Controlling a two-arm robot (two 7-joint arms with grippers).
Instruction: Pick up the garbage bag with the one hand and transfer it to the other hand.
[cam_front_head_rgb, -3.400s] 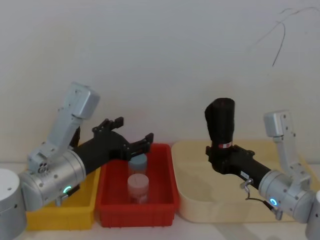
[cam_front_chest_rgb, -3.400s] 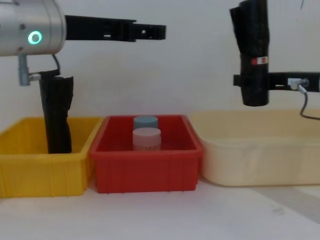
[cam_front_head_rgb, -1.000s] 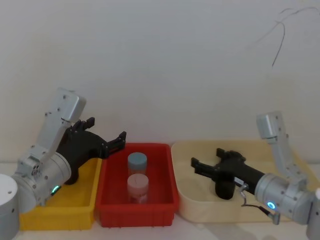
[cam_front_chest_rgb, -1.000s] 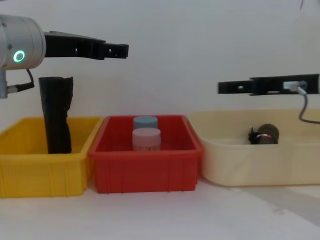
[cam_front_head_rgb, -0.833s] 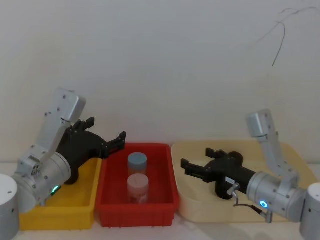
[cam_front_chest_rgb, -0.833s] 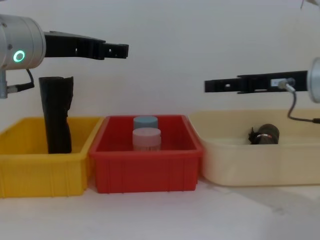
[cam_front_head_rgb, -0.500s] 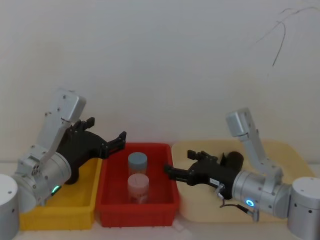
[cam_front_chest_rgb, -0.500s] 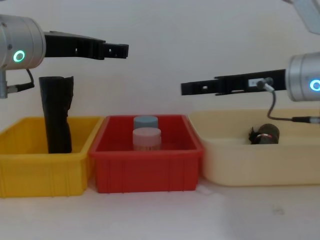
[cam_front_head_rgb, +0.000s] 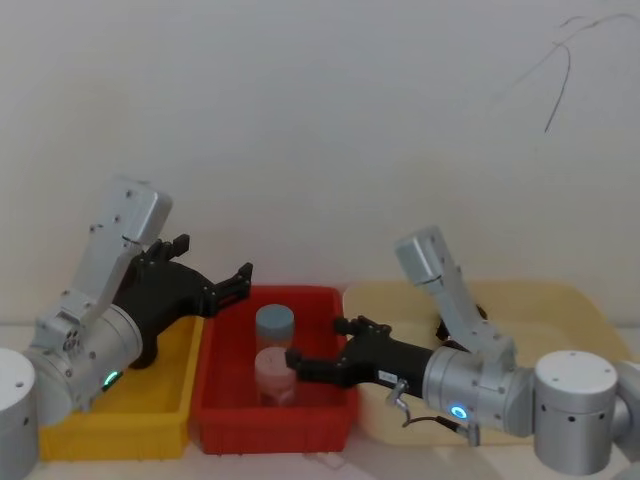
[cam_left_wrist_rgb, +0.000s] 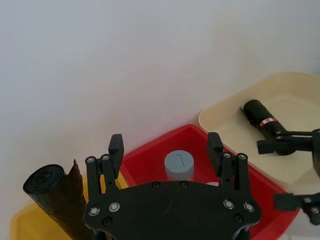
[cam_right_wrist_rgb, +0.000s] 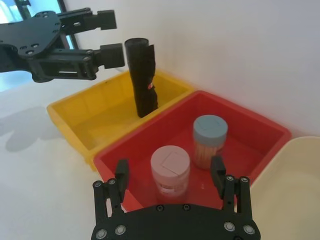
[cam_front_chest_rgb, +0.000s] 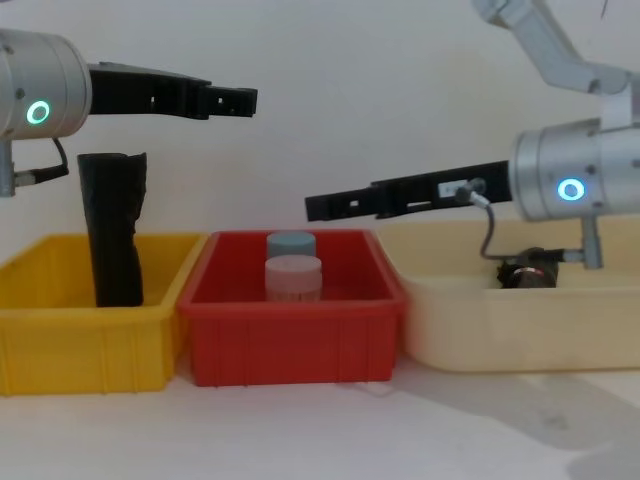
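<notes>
1. This looks like a robot test lab, set up as a staged work cell.
2. A bare white wall (cam_front_chest_rgb: 350, 100) stands behind a plain white table (cam_front_chest_rgb: 300, 430).
3. A yellow bin (cam_front_chest_rgb: 80, 350), a red bin (cam_front_chest_rgb: 290, 345) and a cream tray (cam_front_chest_rgb: 500, 335) stand in a row.

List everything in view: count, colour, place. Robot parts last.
yellow bin: 1, yellow, left
red bin: 1, red, middle
cream bin: 1, cream, right
tall roll: 1, black, upright in yellow bin
jars: 2, blue-lid jar behind pink-lid jar, in red bin
garbage bag: 1, black with red label, lying in cream bin
left gripper: black, fingers open, raised over yellow bin
right gripper: black, fingers open, over red bin
</notes>
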